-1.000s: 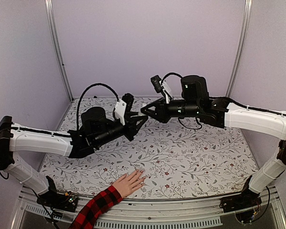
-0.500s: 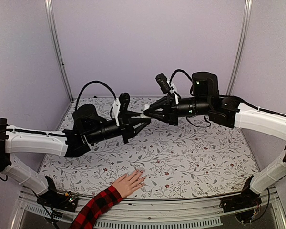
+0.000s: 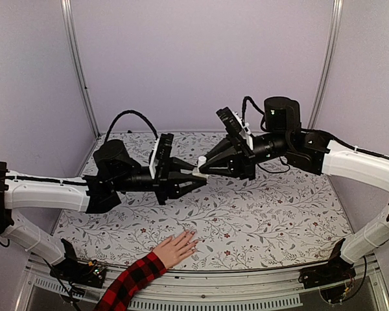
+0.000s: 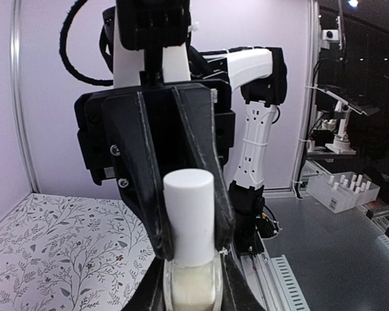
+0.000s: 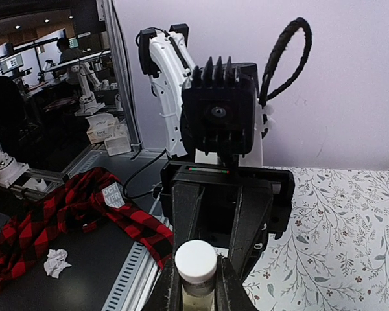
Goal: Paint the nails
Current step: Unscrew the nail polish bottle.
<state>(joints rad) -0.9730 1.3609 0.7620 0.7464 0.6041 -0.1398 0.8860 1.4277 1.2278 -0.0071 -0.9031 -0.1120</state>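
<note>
I have both arms up in the air, meeting nose to nose over the middle of the table (image 3: 272,214). The left gripper (image 3: 189,176) is squeezed tight on the body of a small bottle (image 3: 199,171). The right gripper (image 3: 209,167) is pinched on its white cap (image 4: 188,214). In the left wrist view I see the cap sticking out of my fingers, with the other gripper's black fingers on both sides of it.

So I think I am at the opening step: one arm holds the bottle and the other has to get the cap off. No paint is on anything yet, as far as I can see.

The nails (image 3: 192,233) are far below, on a hand (image 3: 177,248) lying flat on the near edge of the table, fingers pointing toward the middle. A red and black plaid sleeve (image 3: 133,282) covers the arm. The nails are very tiny from up here, so I can't say if any has colour.

Next I need to hold the bottle steady with the left, turn the cap with the right, then pull it straight off. I cannot see a brush under the cap, but I guess there is one. After that the right arm must go down slowly to the fingertips.
</note>
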